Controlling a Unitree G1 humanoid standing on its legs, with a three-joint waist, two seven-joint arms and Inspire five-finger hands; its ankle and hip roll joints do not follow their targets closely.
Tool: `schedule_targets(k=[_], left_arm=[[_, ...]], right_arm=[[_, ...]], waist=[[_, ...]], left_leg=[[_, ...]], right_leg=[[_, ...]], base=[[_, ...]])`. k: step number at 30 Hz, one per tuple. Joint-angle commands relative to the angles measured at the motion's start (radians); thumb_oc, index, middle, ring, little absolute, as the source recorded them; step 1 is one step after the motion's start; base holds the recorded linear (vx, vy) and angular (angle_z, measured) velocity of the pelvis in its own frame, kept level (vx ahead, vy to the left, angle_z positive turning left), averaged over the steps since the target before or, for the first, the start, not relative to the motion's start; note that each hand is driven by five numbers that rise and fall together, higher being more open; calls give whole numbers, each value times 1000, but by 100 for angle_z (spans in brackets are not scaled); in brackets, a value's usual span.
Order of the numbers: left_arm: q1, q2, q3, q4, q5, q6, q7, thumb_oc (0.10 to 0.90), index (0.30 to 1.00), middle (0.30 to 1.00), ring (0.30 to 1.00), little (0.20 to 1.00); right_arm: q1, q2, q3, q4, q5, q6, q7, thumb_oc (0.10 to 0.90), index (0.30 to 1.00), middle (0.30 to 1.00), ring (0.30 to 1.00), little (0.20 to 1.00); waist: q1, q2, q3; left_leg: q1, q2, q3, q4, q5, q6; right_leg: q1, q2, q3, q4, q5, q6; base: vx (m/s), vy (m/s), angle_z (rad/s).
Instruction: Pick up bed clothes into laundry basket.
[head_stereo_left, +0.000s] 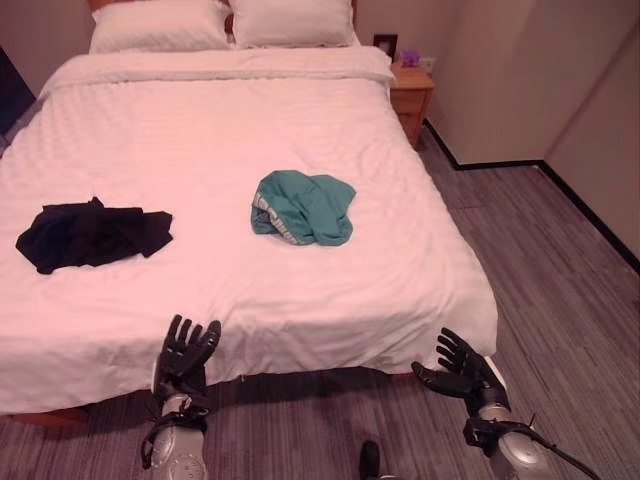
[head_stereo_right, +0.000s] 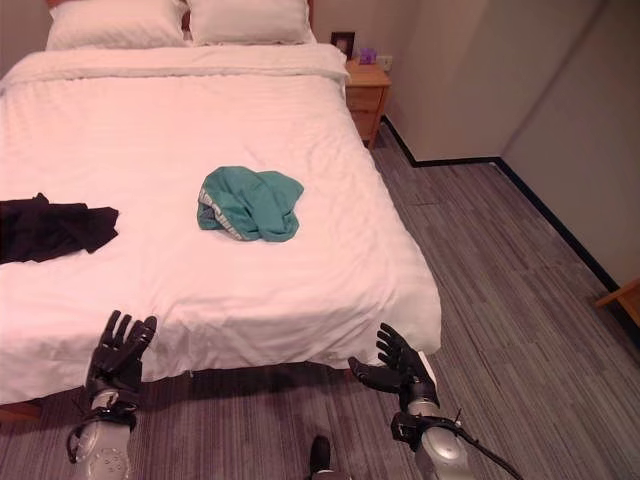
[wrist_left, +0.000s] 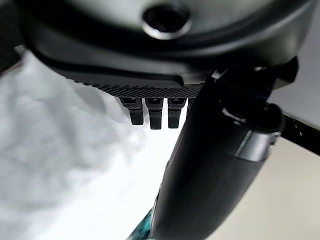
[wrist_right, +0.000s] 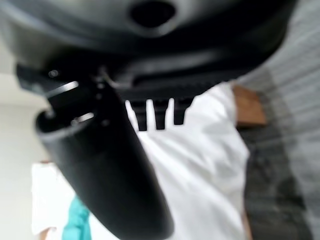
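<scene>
A crumpled teal garment lies near the middle of the white bed. A black garment lies spread at the bed's left side. My left hand is raised at the foot of the bed, fingers straight and open, holding nothing. My right hand hangs open by the bed's near right corner, also with nothing in it. Both hands are well short of the clothes. The teal garment also shows past my right hand in its wrist view.
Two pillows rest at the head of the bed. A wooden nightstand stands at the bed's far right corner. Grey striped carpet runs along the right side up to a pale wall.
</scene>
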Motion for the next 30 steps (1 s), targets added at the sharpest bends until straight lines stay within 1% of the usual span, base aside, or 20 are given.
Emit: schedule_targets(k=[1, 5, 6, 7, 8, 11, 13, 14, 15, 16, 17, 18, 20, 21, 23, 24, 25, 27, 29, 30], left_arm=[[-70, 43, 6, -102, 7, -57, -61, 800, 900, 900, 900, 900], [-90, 45, -16, -102, 22, -61, -57, 800, 900, 900, 900, 900], [-103, 45, -21, -101, 25, -64, -55, 800, 900, 900, 900, 900], [-103, 45, -21, -101, 25, -64, -55, 800, 900, 900, 900, 900], [-123, 51, -34, -100, 27, -63, -57, 800, 900, 900, 900, 900], [-140, 58, -46, -98, 29, -67, -58, 800, 900, 900, 900, 900], [-169, 71, -65, -101, 31, -70, -61, 800, 900, 900, 900, 900], [-193, 82, -81, -106, 27, -71, -59, 800, 900, 900, 900, 900], [-193, 83, -81, -106, 27, -71, -59, 800, 900, 900, 900, 900], [-215, 91, -104, -110, 32, -71, -60, 800, 900, 900, 900, 900], [-245, 102, -140, -105, 32, -62, -66, 800, 900, 900, 900, 900], [-246, 102, -140, -105, 32, -62, -66, 800, 900, 900, 900, 900], [-289, 127, -194, -86, 65, -59, -56, 800, 900, 900, 900, 900], [-294, 147, -211, -91, 81, -55, -58, 800, 900, 900, 900, 900], [-295, 175, -236, -102, 115, -33, -79, 800, 900, 900, 900, 900], [-292, 180, -234, -100, 129, -24, -87, 800, 900, 900, 900, 900], [-292, 180, -234, -100, 129, -24, -87, 800, 900, 900, 900, 900], [-247, 168, -208, -114, 130, -9, -93, 800, 900, 900, 900, 900], [-221, 160, -194, -117, 136, -4, -94, 800, 900, 900, 900, 900], [-220, 159, -194, -118, 136, -4, -94, 800, 900, 900, 900, 900]], right_arm=[[-28, -36, -55, -124, 16, -95, -11, 800, 900, 900, 900, 900], [-8, -48, -57, -128, -4, -98, -17, 800, 900, 900, 900, 900], [1, -49, -59, -130, -6, -97, -21, 800, 900, 900, 900, 900], [1, -49, -59, -130, -6, -97, -21, 800, 900, 900, 900, 900], [10, -50, -61, -142, -14, -97, -25, 800, 900, 900, 900, 900], [9, -46, -62, -144, -12, -99, -32, 800, 900, 900, 900, 900], [5, -38, -67, -144, -1, -103, -35, 800, 900, 900, 900, 900], [1, -27, -61, -153, 3, -102, -36, 800, 900, 900, 900, 900], [1, -27, -61, -153, 3, -102, -36, 800, 900, 900, 900, 900], [-3, -25, -62, -153, -1, -102, -38, 800, 900, 900, 900, 900], [-4, -23, -65, -158, -18, -90, -39, 800, 900, 900, 900, 900], [-5, -23, -65, -158, -18, -90, -39, 800, 900, 900, 900, 900], [-16, 11, -74, -176, 7, -97, -53, 800, 900, 900, 900, 900], [-23, 24, -69, -178, 31, -101, -53, 800, 900, 900, 900, 900], [-24, 30, -57, -168, 41, -95, -32, 800, 900, 900, 900, 900], [-23, 29, -55, -168, 33, -91, -26, 800, 900, 900, 900, 900], [-23, 29, -55, -168, 33, -91, -26, 800, 900, 900, 900, 900], [-32, 24, -46, -175, 17, -86, -18, 800, 900, 900, 900, 900], [-27, 23, -49, -169, 5, -82, -10, 800, 900, 900, 900, 900], [-28, 23, -49, -169, 5, -82, -10, 800, 900, 900, 900, 900]], waist=[[-22, -16, -16], [-39, 6, -33], [-47, 20, -37], [-47, 21, -37], [-58, 37, -40], [-63, 45, -39], [-70, 46, -39], [-76, 39, -40], [-75, 38, -40], [-78, 31, -39], [-87, 15, -35], [-86, 13, -39], [-103, -10, -35], [-105, -5, -26], [-125, 22, -13], [-129, 33, -10], [-128, 33, -11], [-119, 46, 5], [-121, 47, 3], [-119, 49, 0]], left_leg=[[-28, 22, 61, -77, 92, -3], [-10, 88, 40, -165, 172, -26], [-7, 118, 51, -198, 207, -44], [-6, 118, 52, -200, 209, -44], [-6, 140, 69, -223, 228, -56], [-11, 140, 59, -219, 227, -59], [-22, 132, 57, -188, 194, -57], [-32, 113, 49, -151, 115, -48], [-33, 112, 49, -148, 113, -47], [-49, 91, 37, -138, 81, -40], [-58, 43, 37, -148, 21, -19], [-63, 40, 38, -148, 23, -17], [-69, -29, 67, -200, 8, 24], [-64, -45, 76, -225, 12, 40], [-62, -61, 52, -255, 23, 68], [-54, -62, 56, -260, 21, 81], [-55, -62, 56, -260, 21, 81], [-11, -92, 90, -260, -13, 119], [10, -115, 99, -260, -26, 135], [6, -112, 100, -260, -24, 135]], right_leg=[[86, 4, -23, 68, -93, 47], [98, -21, -30, 77, -110, 61], [104, -37, -33, 83, -119, 70], [104, -36, -33, 84, -119, 69], [108, -57, -31, 92, -127, 80], [117, -71, -23, 95, -128, 83], [128, -94, -15, 92, -122, 91], [136, -126, -1, 81, -108, 106], [136, -127, -1, 80, -107, 107], [136, -152, 4, 69, -76, 123], [124, -203, 24, 67, -3, 148], [119, -205, 26, 65, 0, 149], [43, -259, 79, 86, 199, 175], [7, -266, 104, 125, 238, 177], [-31, -195, 214, 276, 203, 154], [-53, -158, 237, 355, 181, 146], [-54, -158, 238, 355, 181, 146], [-88, -144, 133, 529, 156, 130], [-116, -80, 127, 600, 119, 125], [-119, -77, 127, 596, 123, 124]], base=[[68, 78, 23], [98, 130, 17], [105, 172, 13], [151, 297, 19], [79, 171, 14], [117, 272, 15], [109, 306, 19], [64, 214, 29], [84, 348, 17], [50, 400, -1], [47, 401, -2], [48, 422, 5], [-24, 454, 15], [-75, 547, -19], [-10, 499, -51], [23, 332, -24], [-4, 341, -1], [16, 478, -2], [53, 312, -53], [47, 141, -35]])
